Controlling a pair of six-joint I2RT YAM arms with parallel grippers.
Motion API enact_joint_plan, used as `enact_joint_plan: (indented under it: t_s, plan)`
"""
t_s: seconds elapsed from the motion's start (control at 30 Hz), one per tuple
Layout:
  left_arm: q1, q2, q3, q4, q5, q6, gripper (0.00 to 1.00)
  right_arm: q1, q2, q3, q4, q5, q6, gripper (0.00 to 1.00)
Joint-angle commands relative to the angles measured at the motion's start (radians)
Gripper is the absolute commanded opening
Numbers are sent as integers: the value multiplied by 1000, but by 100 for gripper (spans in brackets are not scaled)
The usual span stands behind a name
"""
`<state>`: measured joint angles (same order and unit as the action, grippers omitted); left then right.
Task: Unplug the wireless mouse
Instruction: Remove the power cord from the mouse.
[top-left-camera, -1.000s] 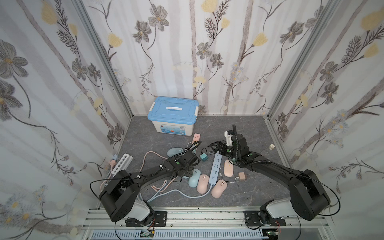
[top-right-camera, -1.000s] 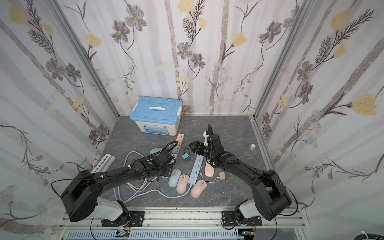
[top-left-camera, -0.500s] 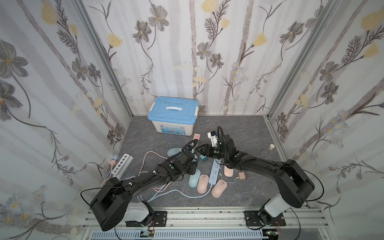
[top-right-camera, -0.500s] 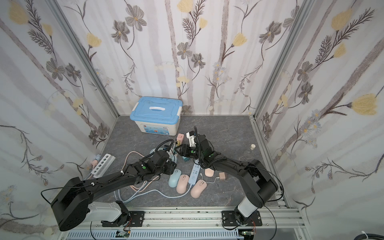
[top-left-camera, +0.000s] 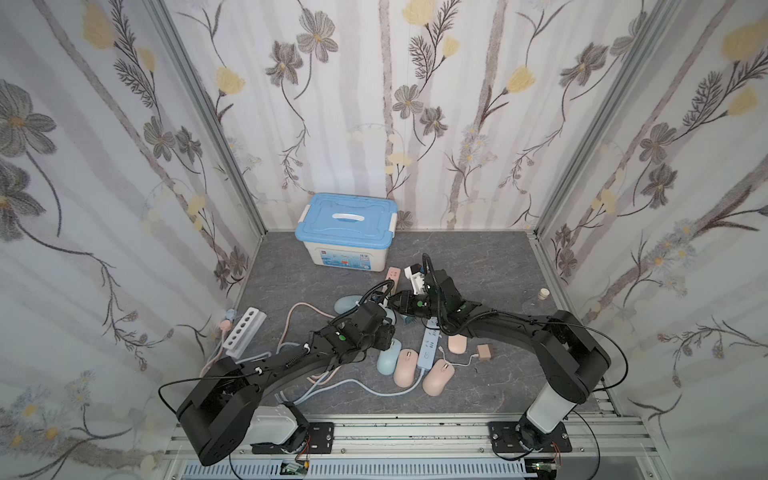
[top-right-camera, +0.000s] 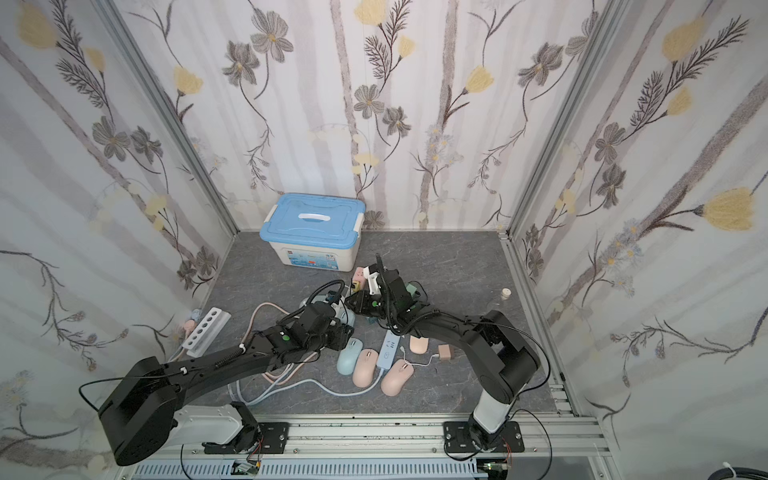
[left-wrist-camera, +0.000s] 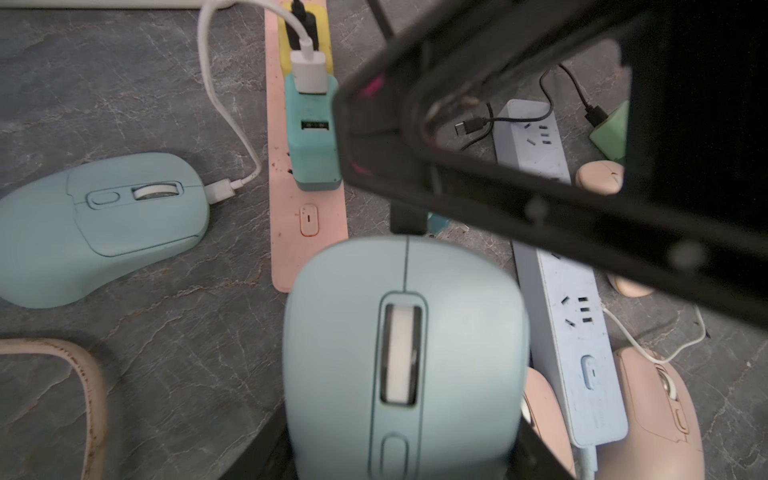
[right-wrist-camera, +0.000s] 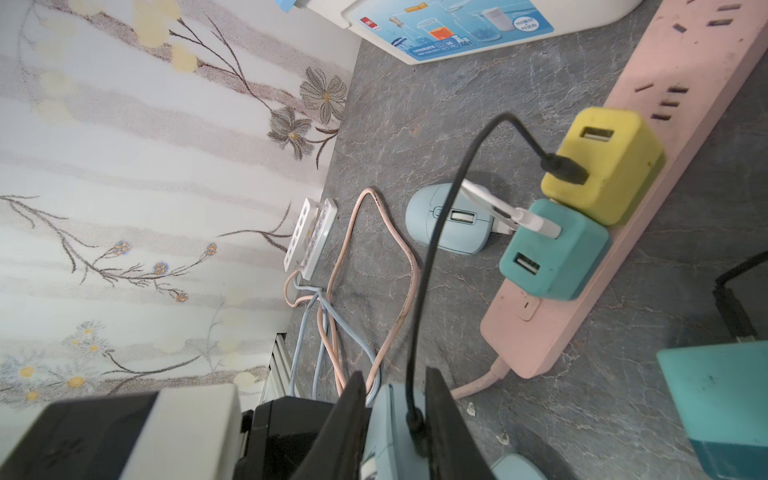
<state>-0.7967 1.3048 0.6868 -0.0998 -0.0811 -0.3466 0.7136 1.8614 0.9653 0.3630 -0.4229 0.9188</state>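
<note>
Mouse (left-wrist-camera: 405, 357) in left claw (top-left-camera: 387, 334), clutter rightward

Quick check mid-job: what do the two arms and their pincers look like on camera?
Both left arm and right arm are black, boxy links on white bases, each with a green dot and looping black cables. The right pincer has black tapered fingers.

— Where has the right gripper (right-wrist-camera: 395, 395) gone?
— It has swung left across the surface and now meets the left gripper (top-left-camera: 386, 330).
— And its jaws?
— They now stand either side of the black cable (right-wrist-camera: 429, 257) plug at the nose of the light blue mouse (left-wrist-camera: 405, 357), with a gap showing on one side.
— The left arm?
— It has stretched slightly further right
</note>
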Motion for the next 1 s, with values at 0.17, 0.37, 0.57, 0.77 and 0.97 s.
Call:
enact_joint_plan:
  t_s: [0.17, 0.37, 0.57, 0.77, 0.97]
  plan:
    - [2, -24, -6, 87, -29, -21, 0, 14, 4, -9, 76, 10, 57, 19]
    - [4, -24, 8, 70, -18, -27, 0, 21, 15, -13, 90, 13, 67, 0]
    - [4, -2, 59, -74, -7, -66, 0, 8, 29, 15, 77, 12, 47, 0]
    - [7, 21, 107, -271, 7, -142, 0, -30, 57, 77, 15, -9, 15, 0]
    - [5, 74, 109, -362, 52, -200, 0, -58, 97, 140, -6, -48, 20, 0]
